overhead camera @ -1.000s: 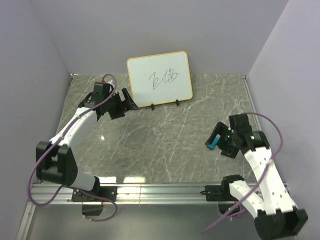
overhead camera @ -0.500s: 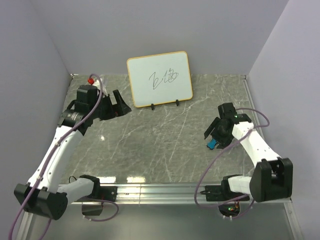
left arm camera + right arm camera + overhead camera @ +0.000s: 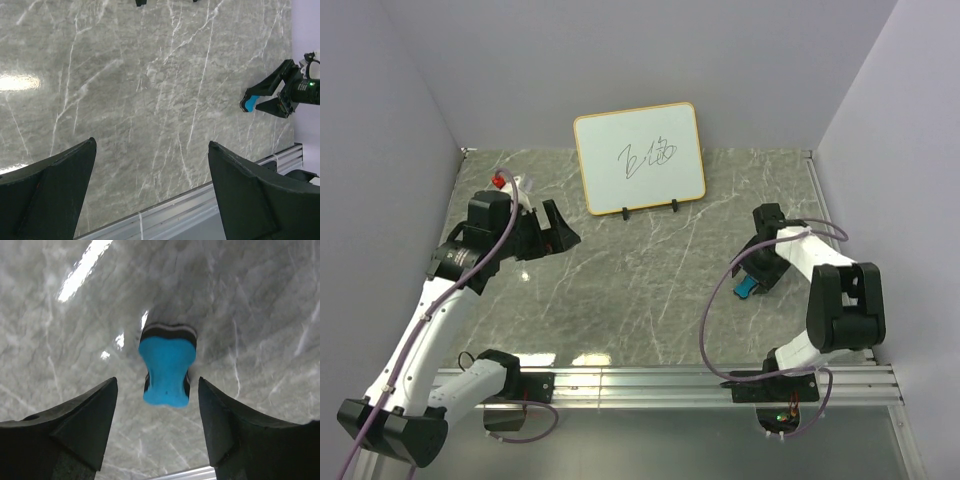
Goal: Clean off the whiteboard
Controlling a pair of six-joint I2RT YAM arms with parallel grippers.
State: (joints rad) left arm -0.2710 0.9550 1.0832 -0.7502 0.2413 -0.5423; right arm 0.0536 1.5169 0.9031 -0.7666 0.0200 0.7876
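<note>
- Where the table meets the back wall, the whiteboard stands upright on two black feet, slightly tilted back.
- Board face: a dark scribble sits near its middle; the rest of the white surface shows no marks.
- Left gripper: just beside the board's lower left corner, apart from it, pointing toward the middle of the table.
- Left gripper state: jaws spread wide. The wrist view shows only bare marble between the two fingers; nothing is held.
- Right gripper: low over the right side of the table, well apart from the board.
- Eraser: a small blue block with a waisted outline and a black-and-white band at its far end, lying on the marble at the right gripper's tips.
- Right gripper state: jaws partly spread, one finger on each side of the eraser. The wrist view shows a strip of table between the block and each finger, so no contact and no grip.
- Cables: a purple lead loops from each arm down toward the rail at the near edge.
</note>
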